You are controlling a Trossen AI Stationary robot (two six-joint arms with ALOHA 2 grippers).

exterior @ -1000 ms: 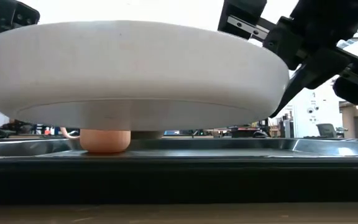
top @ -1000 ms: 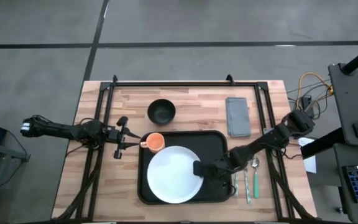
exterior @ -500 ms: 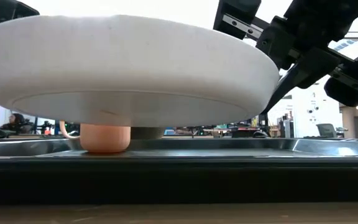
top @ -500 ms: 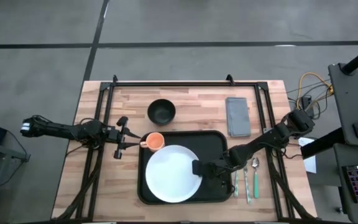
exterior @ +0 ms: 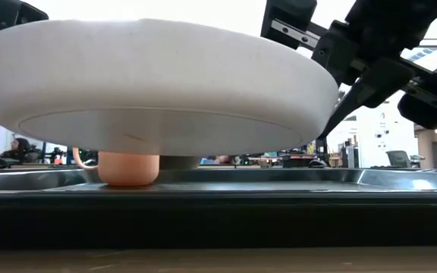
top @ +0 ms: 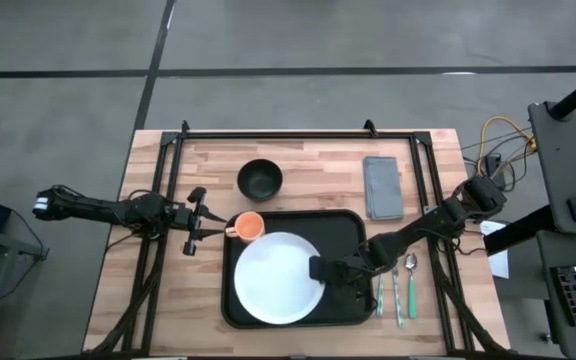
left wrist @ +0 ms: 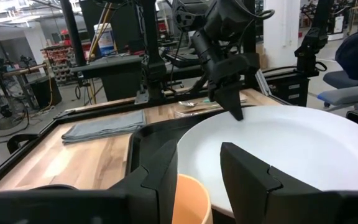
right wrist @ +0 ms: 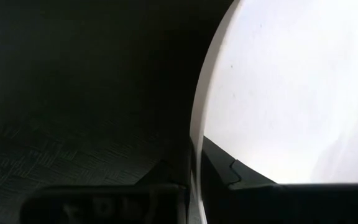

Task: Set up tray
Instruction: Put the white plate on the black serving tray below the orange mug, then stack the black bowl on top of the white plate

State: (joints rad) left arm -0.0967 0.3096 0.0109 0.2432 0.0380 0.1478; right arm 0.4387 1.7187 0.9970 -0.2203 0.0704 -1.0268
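Only one claw grips: right claw [top: 320,270] pinches the plate [top: 276,279] rim just above the tray [top: 348,232], left claw [top: 211,228] holds nothing.

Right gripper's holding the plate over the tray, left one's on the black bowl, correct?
Not quite. The left gripper is at the orange cup, not the black bowl; the high view shows it. The right gripper does hold the plate over the tray.

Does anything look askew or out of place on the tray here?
Yes: the round white plate is off the large black tray, tilted and pinched at its rim by the right gripper. Nothing looks spilled or damaged.
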